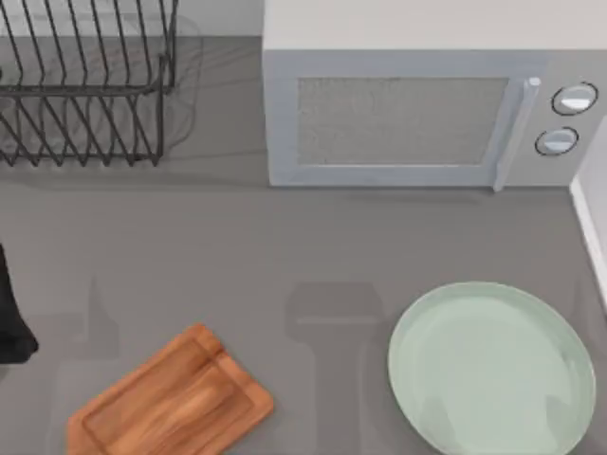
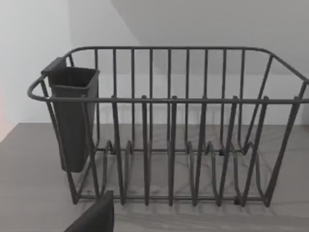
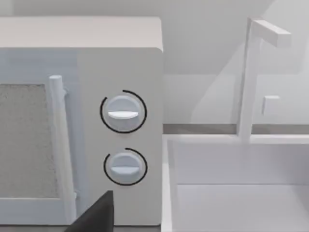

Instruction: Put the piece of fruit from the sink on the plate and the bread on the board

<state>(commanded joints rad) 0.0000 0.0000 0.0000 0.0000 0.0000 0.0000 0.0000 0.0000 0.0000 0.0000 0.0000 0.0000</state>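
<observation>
The pale mint-green plate (image 1: 491,368) lies at the table's front right with nothing on it. The reddish-brown wooden board (image 1: 171,398) lies bare and turned at an angle at the front left. The white sink (image 3: 231,164) with its tall faucet (image 3: 247,77) stands right of the microwave, and the part of its basin that shows holds nothing. The piece of fruit and the bread are out of view. My left arm (image 1: 11,313) is a dark shape at the left edge. A dark part of my left gripper (image 2: 94,217) faces the dish rack. A dark part of my right gripper (image 3: 94,215) faces the microwave and sink.
A black wire dish rack (image 1: 85,85) with a dark cutlery holder (image 2: 72,116) stands at the back left. A white microwave (image 1: 427,104) with two dials fills the back middle and right. The sink's rim (image 1: 590,223) runs along the right edge.
</observation>
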